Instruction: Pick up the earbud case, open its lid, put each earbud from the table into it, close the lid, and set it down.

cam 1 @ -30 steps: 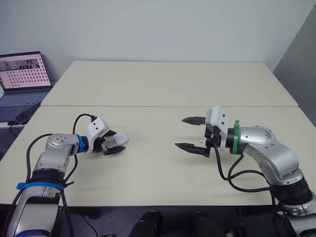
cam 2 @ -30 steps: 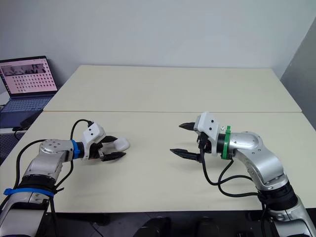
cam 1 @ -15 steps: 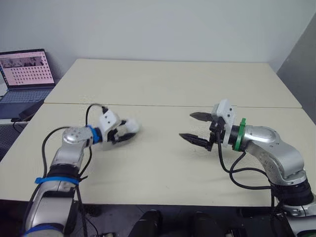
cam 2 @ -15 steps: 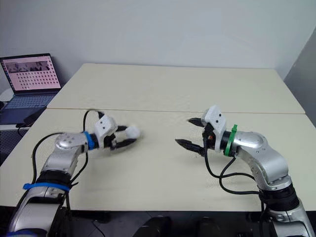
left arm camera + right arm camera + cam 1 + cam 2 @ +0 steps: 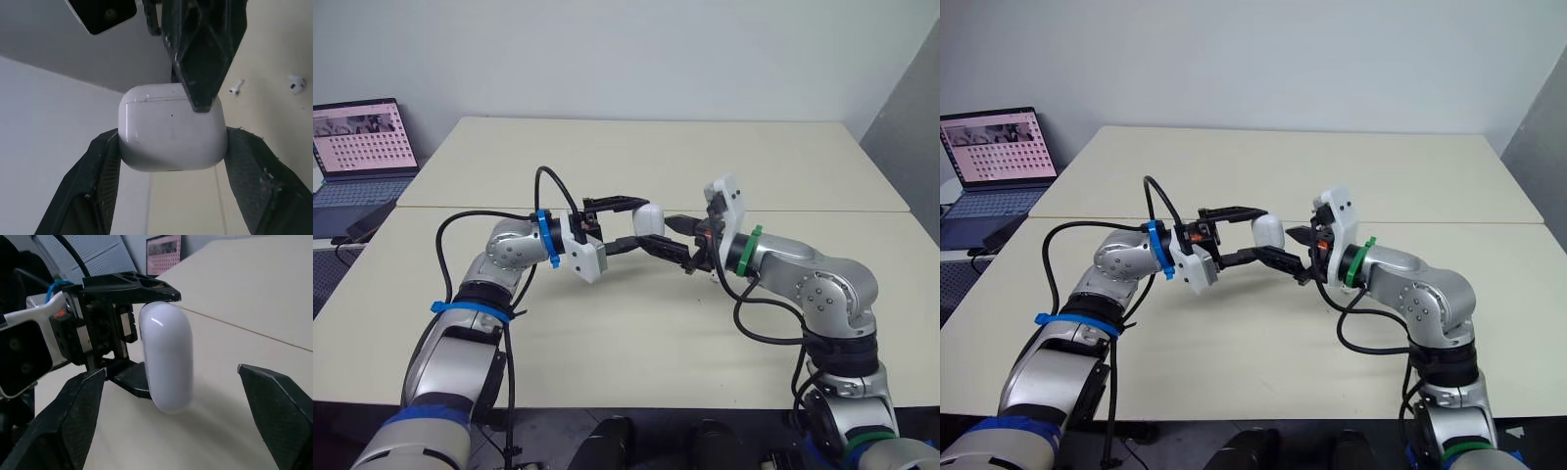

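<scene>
The white earbud case point(image 5: 649, 215) hangs above the middle of the table, lid shut, with my left gripper point(image 5: 172, 147) shut on its sides. My right gripper point(image 5: 661, 233) faces it from the right, open. In the right wrist view the earbud case point(image 5: 166, 357) sits between that gripper's spread fingers point(image 5: 73, 426). From the left wrist, one right finger point(image 5: 205, 63) lies across the case's lid edge; I cannot tell whether it touches. Two white earbuds point(image 5: 235, 89) point(image 5: 296, 84) lie on the table below, beyond the case.
An open laptop point(image 5: 357, 147) stands off the table's far left corner. The cream table point(image 5: 646, 157) has a seam running across its middle, and a grey panel point(image 5: 911, 117) rises at the right.
My left gripper has lifted the case from the left of the table and carried it to the centre. My right gripper has swung left to meet it, its fingers now either side of the case.
</scene>
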Controlling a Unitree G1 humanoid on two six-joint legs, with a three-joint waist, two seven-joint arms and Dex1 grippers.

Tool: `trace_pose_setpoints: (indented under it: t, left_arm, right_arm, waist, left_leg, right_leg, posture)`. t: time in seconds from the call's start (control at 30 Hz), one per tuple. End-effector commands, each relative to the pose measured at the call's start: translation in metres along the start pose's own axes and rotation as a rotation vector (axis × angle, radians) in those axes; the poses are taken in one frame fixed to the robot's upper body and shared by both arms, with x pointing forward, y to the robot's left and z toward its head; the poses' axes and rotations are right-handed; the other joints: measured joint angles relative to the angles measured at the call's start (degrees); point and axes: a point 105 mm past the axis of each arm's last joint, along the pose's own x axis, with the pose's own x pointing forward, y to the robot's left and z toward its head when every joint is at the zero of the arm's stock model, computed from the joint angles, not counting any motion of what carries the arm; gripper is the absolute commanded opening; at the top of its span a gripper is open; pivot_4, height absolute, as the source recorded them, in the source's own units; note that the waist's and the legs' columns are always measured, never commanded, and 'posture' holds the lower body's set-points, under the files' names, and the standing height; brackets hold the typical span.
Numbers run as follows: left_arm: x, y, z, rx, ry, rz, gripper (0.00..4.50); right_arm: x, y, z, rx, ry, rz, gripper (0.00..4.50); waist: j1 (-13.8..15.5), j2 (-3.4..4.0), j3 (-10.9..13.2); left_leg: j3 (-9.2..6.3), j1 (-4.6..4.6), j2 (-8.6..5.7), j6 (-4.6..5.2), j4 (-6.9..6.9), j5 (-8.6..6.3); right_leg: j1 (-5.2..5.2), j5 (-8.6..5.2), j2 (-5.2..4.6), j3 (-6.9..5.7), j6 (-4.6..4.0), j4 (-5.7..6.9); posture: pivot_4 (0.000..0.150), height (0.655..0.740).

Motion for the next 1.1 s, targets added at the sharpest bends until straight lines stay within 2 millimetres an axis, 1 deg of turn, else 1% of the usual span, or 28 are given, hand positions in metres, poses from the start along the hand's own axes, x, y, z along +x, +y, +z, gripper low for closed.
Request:
trace_pose_setpoints:
  t: [0.03,0.27,0.33,0.37,0.4,0.43,0.63,0.67,0.73,0.8,0.87,0.9,0.93,1.0,1.1]
  left_arm:
    - [0.001,0.009,0.002,0.038,-0.024,0.025,2.75]
    - [0.001,0.008,0.003,0.051,-0.034,0.024,2.75]
    - [0.001,0.008,0.004,0.053,-0.035,0.026,2.75]
    - [0.001,0.008,0.004,0.054,-0.036,0.025,2.75]
    - [0.001,0.008,0.004,0.055,-0.037,0.026,2.75]
    - [0.001,0.008,0.004,0.056,-0.039,0.026,2.75]
    - [0.003,0.006,0.005,0.056,-0.044,0.017,2.75]
    - [0.003,0.005,0.005,0.057,-0.044,0.015,2.75]
    - [0.004,0.005,0.004,0.053,-0.044,0.013,2.75]
    - [0.005,0.004,0.003,0.034,-0.036,0.013,3.47]
    - [0.005,0.002,0.001,0.013,-0.026,0.002,3.99]
    - [0.004,0.003,-0.001,0.001,-0.016,0.001,4.30]
    - [0.004,0.006,-0.004,-0.022,0.001,0.005,4.50]
    - [0.002,0.009,-0.010,-0.094,0.039,-0.002,4.50]
    - [0.001,0.010,-0.023,-0.297,0.106,-0.052,4.50]
  right_arm:
    - [0.000,0.005,0.011,-0.003,-0.033,0.017,4.50]
    - [0.005,0.004,0.010,0.012,-0.034,0.007,4.50]
    - [0.006,0.004,0.011,0.020,-0.039,0.011,4.15]
    - [0.006,0.004,0.012,0.023,-0.041,0.012,3.95]
    - [0.007,0.004,0.012,0.025,-0.042,0.013,3.56]
    - [0.007,0.004,0.012,0.024,-0.040,0.016,3.30]
    - [0.006,0.004,0.014,0.018,-0.045,0.016,1.14]
    - [0.006,0.004,0.014,0.016,-0.046,0.018,0.89]
    - [0.006,0.004,0.014,0.015,-0.047,0.019,0.88]
    - [0.004,0.003,0.014,0.017,-0.050,0.016,0.88]
    - [0.002,-0.001,0.015,0.018,-0.052,-0.001,0.87]
    - [0.000,-0.005,0.014,0.020,-0.052,-0.021,0.87]
    - [-0.003,-0.012,0.014,0.020,-0.053,-0.047,0.87]
    - [-0.009,-0.025,0.013,0.009,-0.051,-0.101,0.87]
    - [-0.017,-0.045,0.006,-0.082,-0.014,-0.195,0.87]
  waist:
    - [-0.2,0.00,0.0]
    - [-0.8,0.00,0.0]
    - [-0.9,0.00,0.0]
    - [-0.9,0.00,0.0]
    - [-0.9,0.00,0.0]
    - [-0.9,0.00,0.0]
    - [-0.9,0.00,0.0]
    - [-0.9,0.00,0.0]
    - [-0.9,0.00,0.0]
    - [-0.9,0.00,0.0]
    - [-0.9,0.00,0.0]
    - [-0.9,0.00,0.0]
    - [-0.9,0.00,0.0]
    - [-0.9,0.00,0.0]
    - [-0.9,0.00,0.0]
  left_leg:
    - [0.00,0.00,-0.01,0.00,0.00,0.00]
    - [0.00,0.00,0.00,0.01,0.00,0.00]
    - [0.01,0.00,-0.01,0.01,-0.01,0.00]
    - [0.01,0.00,-0.01,0.01,0.00,0.00]
    - [0.01,0.00,0.00,0.01,0.00,0.00]
    - [0.01,0.00,-0.01,0.01,0.00,0.00]
    - [0.01,0.00,-0.01,0.01,-0.01,0.00]
    - [0.01,0.00,-0.01,0.01,-0.01,0.00]
    - [0.02,0.00,-0.01,0.01,0.00,0.00]
    - [0.02,0.00,-0.01,0.01,-0.01,0.00]
    - [0.02,0.00,-0.01,0.01,0.00,0.00]
    - [0.02,0.00,-0.01,0.01,0.00,0.00]
    - [0.03,0.00,-0.01,0.01,0.00,0.00]
    - [0.03,0.00,-0.01,0.01,0.01,0.00]
    - [0.03,-0.01,-0.01,0.01,0.01,0.00]
  right_leg:
    - [0.00,0.01,0.00,0.01,0.02,0.00]
    - [-0.01,0.04,0.07,0.01,0.07,0.03]
    - [-0.02,0.04,0.07,0.02,0.07,0.04]
    - [-0.02,0.04,0.07,0.02,0.07,0.04]
    - [-0.02,0.04,0.07,0.02,0.07,0.04]
    - [-0.02,0.04,0.07,0.03,0.08,0.04]
    - [-0.04,0.05,0.12,0.03,0.08,0.04]
    - [-0.04,0.05,0.12,0.03,0.08,0.04]
    - [-0.05,0.05,0.14,0.04,0.09,0.04]
    - [-0.05,0.05,0.13,0.04,0.09,0.04]
    - [-0.05,0.05,0.13,0.04,0.09,0.04]
    - [-0.05,0.05,0.13,0.05,0.09,0.04]
    - [-0.05,0.06,0.13,0.05,0.10,0.04]
    - [-0.05,0.06,0.14,0.05,0.10,0.04]
    - [-0.07,0.05,0.22,0.04,0.11,0.04]
  posture:
    - [0.150,0.7400]
    - [0.150,0.7400]
    - [0.150,0.7400]
    - [0.150,0.7400]
    - [0.150,0.7400]
    - [0.150,0.7400]
    - [0.150,0.7400]
    - [0.150,0.7400]
    - [0.150,0.7400]
    - [0.150,0.7400]
    - [0.150,0.7400]
    - [0.150,0.7400]
    - [0.150,0.7400]
    - [0.150,0.7400]
    - [0.150,0.7400]
